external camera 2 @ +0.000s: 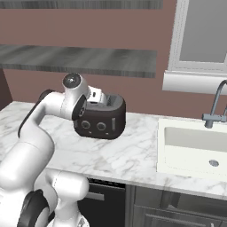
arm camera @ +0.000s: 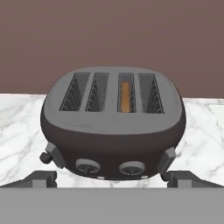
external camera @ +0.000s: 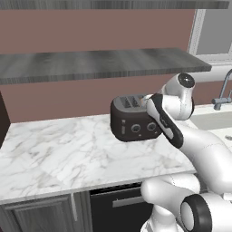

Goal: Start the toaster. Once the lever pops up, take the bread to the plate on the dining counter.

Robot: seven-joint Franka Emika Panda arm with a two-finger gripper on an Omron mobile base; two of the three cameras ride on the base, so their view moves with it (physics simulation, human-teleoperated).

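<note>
The dark four-slot toaster [arm camera: 113, 118] stands on the marble kitchen counter [external camera: 68, 149], its two knobs facing the robot. Down in the third slot from the left sits the bread [arm camera: 125, 97], a brown slice seen edge-on. A small dark lever tab [arm camera: 51, 154] sticks out at the toaster's lower left corner, and another tab [arm camera: 167, 158] at the lower right. My gripper [arm camera: 114, 180] hovers above and just in front of the toaster [external camera: 133, 118], open wide, with nothing between its fingertips [arm camera: 41, 178]. The plate and the dining counter are out of view.
A white sink [external camera 2: 195, 146] with a grey faucet [external camera 2: 215, 106] lies right of the toaster [external camera 2: 99, 119]. A grey shelf [external camera: 99, 63] runs along the brown wall above the counter. A window [external camera 2: 204, 31] is over the sink. A dark object [external camera: 2, 118] stands at the counter's far left.
</note>
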